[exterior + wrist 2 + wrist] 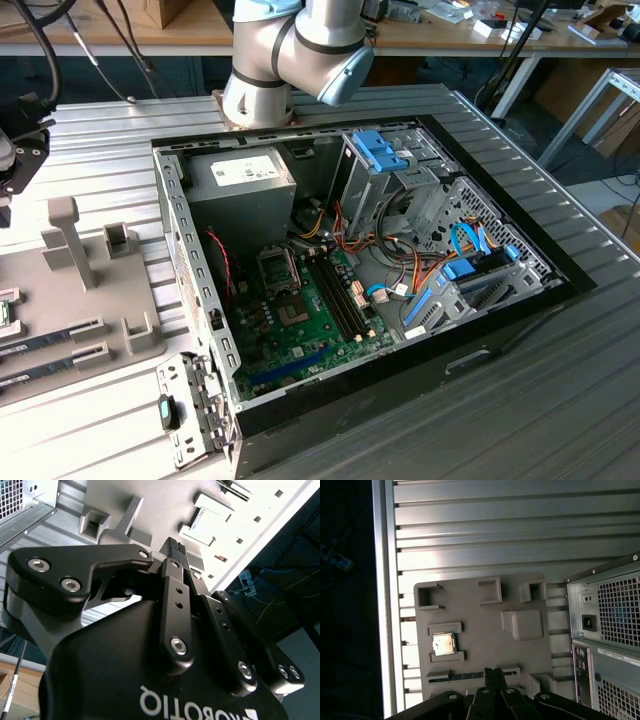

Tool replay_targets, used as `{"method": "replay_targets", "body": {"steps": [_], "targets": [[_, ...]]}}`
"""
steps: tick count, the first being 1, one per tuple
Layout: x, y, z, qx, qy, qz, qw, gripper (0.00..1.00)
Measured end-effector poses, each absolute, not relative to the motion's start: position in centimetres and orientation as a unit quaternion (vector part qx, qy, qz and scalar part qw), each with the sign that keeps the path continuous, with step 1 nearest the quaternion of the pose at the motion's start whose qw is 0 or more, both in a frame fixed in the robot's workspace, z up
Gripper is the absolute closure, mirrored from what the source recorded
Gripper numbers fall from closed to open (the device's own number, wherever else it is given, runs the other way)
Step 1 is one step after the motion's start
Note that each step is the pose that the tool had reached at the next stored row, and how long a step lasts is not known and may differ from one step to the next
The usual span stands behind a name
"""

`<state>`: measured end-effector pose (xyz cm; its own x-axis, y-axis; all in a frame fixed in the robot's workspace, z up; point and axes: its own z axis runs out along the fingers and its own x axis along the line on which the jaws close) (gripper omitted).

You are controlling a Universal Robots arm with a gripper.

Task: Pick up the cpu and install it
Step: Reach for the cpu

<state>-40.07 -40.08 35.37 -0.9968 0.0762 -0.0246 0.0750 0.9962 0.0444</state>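
The cpu (443,643), a small silver square with a thin green rim, lies flat in a low holder on the grey fixture plate (485,630). My gripper (493,674) hangs above that plate, a little off to the side of the cpu and not touching it. Its two black fingers are pressed together with nothing between them, as the second wrist view also shows for the gripper (175,546). In the exterior view the arm's black wrist end (22,140) sits at the far left, away from the open computer case (190,250). The motherboard (310,335) lies inside with its socket (280,268).
Long memory sticks (50,336) lie in slots on the fixture plate, beside upright grey posts (68,235). Inside the case are a power supply (245,185), drive cages with blue clips (382,150) and loose cables (390,270). The ribbed metal table (560,380) surrounds everything.
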Motion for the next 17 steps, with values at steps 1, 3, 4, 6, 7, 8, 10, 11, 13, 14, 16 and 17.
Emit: {"method": "replay_targets", "body": {"steps": [1, 3, 4, 6, 7, 8, 10, 11, 13, 14, 16, 17], "targets": [[-40.1, -40.1, 35.3, 0.038, 0.999, 0.022, 0.013, 0.90], [-40.2, -40.1, 35.2, 0.038, 0.999, 0.022, 0.013, 0.90], [-40.2, -40.1, 35.1, 0.038, 0.999, 0.022, 0.013, 0.90], [-40.3, -40.1, 34.9, 0.038, 0.999, 0.022, 0.013, 0.90], [-40.3, -40.1, 34.9, 0.038, 0.999, 0.022, 0.013, 0.90], [-40.4, -40.1, 34.8, 0.038, 0.999, 0.022, 0.013, 0.90], [-40.4, -40.1, 34.6, 0.038, 0.999, 0.022, 0.013, 0.90], [-40.4, -40.1, 34.5, 0.038, 0.999, 0.022, 0.013, 0.90], [-40.4, -40.1, 34.4, 0.038, 0.999, 0.022, 0.013, 0.90], [-40.5, -40.1, 34.3, 0.038, 0.999, 0.022, 0.013, 0.90], [-40.5, -40.1, 34.1, 0.038, 0.999, 0.022, 0.013, 0.90], [-40.5, -40.1, 34.0, 0.038, 0.999, 0.022, 0.013, 0.90]]}}
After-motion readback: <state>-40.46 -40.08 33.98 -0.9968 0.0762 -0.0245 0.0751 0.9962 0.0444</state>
